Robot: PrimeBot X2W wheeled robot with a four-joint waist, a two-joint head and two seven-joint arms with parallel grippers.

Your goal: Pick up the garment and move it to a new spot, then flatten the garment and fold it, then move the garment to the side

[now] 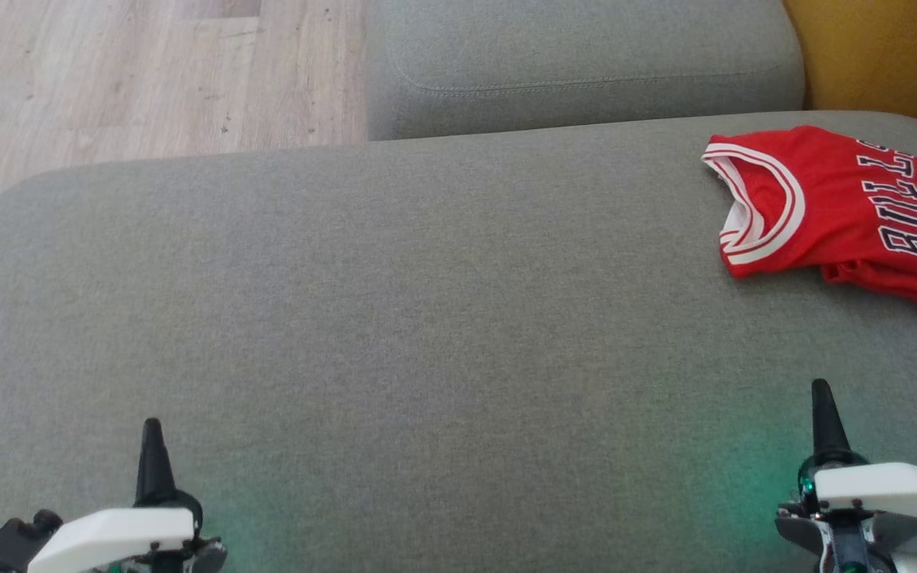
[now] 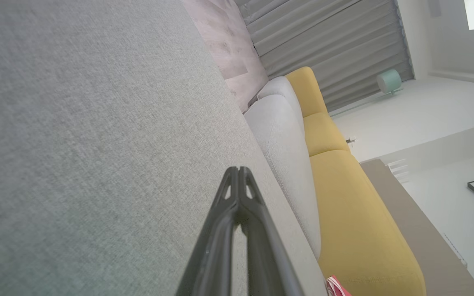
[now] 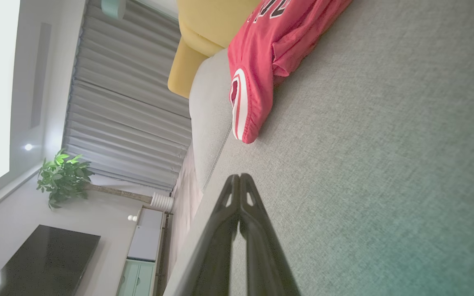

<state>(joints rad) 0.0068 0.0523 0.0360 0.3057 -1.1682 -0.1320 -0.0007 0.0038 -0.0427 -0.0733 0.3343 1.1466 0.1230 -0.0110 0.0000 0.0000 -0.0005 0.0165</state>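
Observation:
The garment (image 1: pixel 837 211) is a red jersey with white trim and black lettering, lying folded at the far right of the grey sofa seat (image 1: pixel 395 318). In the right wrist view the garment (image 3: pixel 266 53) lies ahead of the fingers, apart from them; a red corner of the garment (image 2: pixel 335 287) peeks in at the bottom of the left wrist view. My left gripper (image 1: pixel 152 430) hovers at the lower left, shut and holding nothing. My right gripper (image 1: pixel 822 391) stands shut at the lower right, well short of the jersey. The closed left gripper (image 2: pixel 238 169) and right gripper (image 3: pixel 239 176) point along the cushion.
A second grey cushion (image 1: pixel 578 64) adjoins the seat's far edge. Wooden floor (image 1: pixel 132 72) lies beyond at the left. A yellow sofa (image 1: pixel 880 56) stands at the back right. Curtains (image 3: pixel 126 82), a potted plant (image 3: pixel 62 176) and a dark screen (image 3: pixel 39 259) are further off.

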